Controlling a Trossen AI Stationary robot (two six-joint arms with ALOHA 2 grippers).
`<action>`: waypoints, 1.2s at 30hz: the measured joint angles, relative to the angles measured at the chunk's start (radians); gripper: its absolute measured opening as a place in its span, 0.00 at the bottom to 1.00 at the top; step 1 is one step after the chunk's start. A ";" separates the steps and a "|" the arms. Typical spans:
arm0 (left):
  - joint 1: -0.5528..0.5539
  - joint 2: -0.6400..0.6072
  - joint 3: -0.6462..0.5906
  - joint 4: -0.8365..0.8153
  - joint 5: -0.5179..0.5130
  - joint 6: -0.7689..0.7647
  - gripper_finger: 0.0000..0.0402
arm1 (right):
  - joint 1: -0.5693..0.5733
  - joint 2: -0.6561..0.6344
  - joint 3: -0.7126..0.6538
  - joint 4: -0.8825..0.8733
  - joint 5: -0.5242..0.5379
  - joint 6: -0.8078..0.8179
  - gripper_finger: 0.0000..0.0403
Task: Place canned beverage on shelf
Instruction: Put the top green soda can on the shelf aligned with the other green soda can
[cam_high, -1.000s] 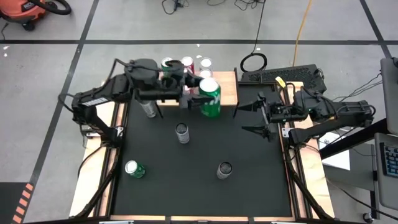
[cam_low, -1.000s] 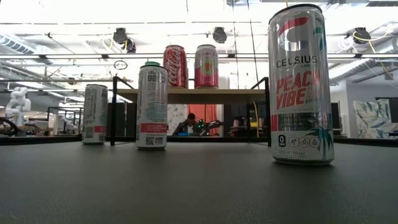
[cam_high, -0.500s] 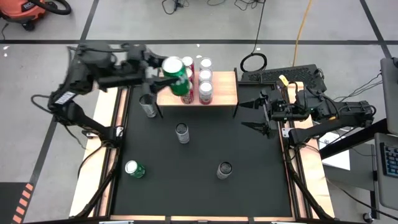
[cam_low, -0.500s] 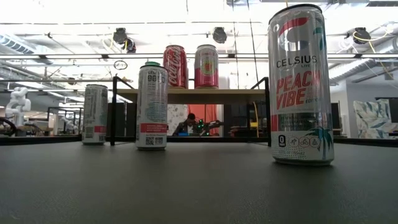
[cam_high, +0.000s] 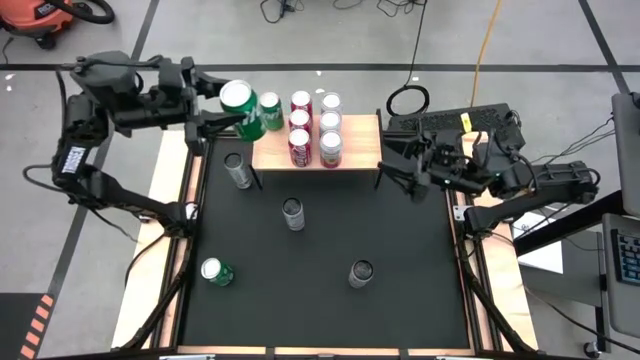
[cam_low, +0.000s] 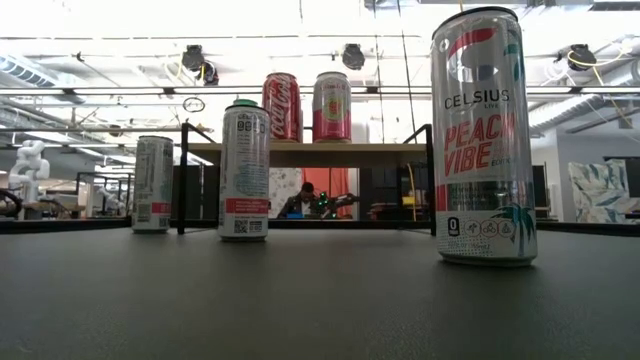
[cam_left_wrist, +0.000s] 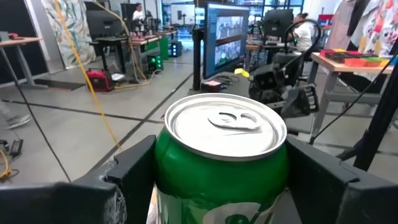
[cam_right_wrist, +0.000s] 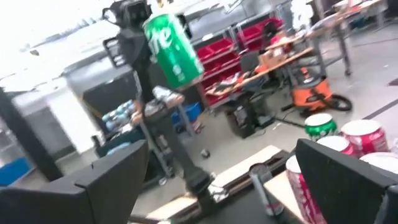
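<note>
My left gripper (cam_high: 232, 110) is shut on a green can (cam_high: 238, 104), high in the air off the left end of the shelf (cam_high: 360, 140). The can also shows in the left wrist view (cam_left_wrist: 221, 155) and the right wrist view (cam_right_wrist: 172, 50). The wood-topped shelf carries another green can (cam_high: 270, 106) and several red and pink cans (cam_high: 299, 140), all standing on their bases. My right gripper (cam_high: 395, 177) stands open at the table's right edge, level with the shelf, with nothing between its fingers. My left gripper pinches the green can's side wall (cam_left_wrist: 163, 180) between its two fingers (cam_left_wrist: 134, 177), one on each side, below the rim. The fingers come in level from the table's left. The can stands upright in the hold, top up, lifted clear of shelf and table.
Several cans stand on the black mat (cam_high: 400, 290): a silver one (cam_high: 238, 168) by the shelf's left leg, one (cam_high: 292, 211) mid-mat, one (cam_high: 360, 272) nearer, a green one (cam_high: 215, 270) near left. A tall can (cam_low: 483, 140) is close to the low camera.
My left gripper has carried the green can from above the shelf's near edge toward the table's far left corner, rising a little, still shut on it. The can stays upright. My right gripper has turned a little toward the shelf, staying open.
</note>
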 joint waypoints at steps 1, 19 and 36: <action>0.014 -0.008 -0.011 -0.002 0.015 0.004 0.71 | 0.000 0.010 0.000 0.018 0.012 0.000 0.96; 0.183 -0.112 -0.251 0.014 0.246 0.024 0.71 | 0.003 0.059 0.000 0.011 0.021 0.052 0.96; 0.247 -0.140 -0.415 0.125 0.286 0.158 0.71 | 0.011 0.063 0.009 -0.071 0.000 -0.100 0.96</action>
